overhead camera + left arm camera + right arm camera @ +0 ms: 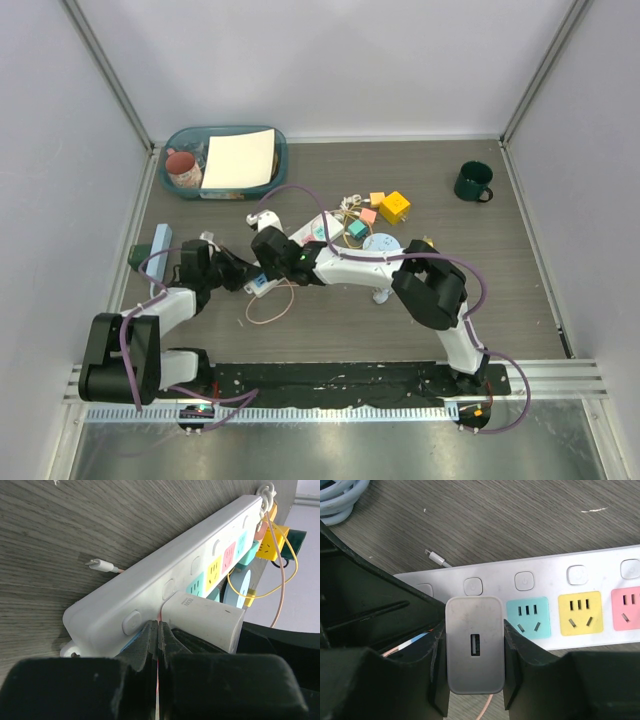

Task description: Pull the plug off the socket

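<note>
Right hand (474,652) clamped on the plug (474,630) — one finger on each side of the white block, its USB port (474,645) facing the wrist camera. The plug sat on the socket (580,575), just beside the teal outlet face (528,617). Left hand (158,632) — fingers pressed together — was at the socket's near end, which lay on the wood-grain table (520,520).
</note>
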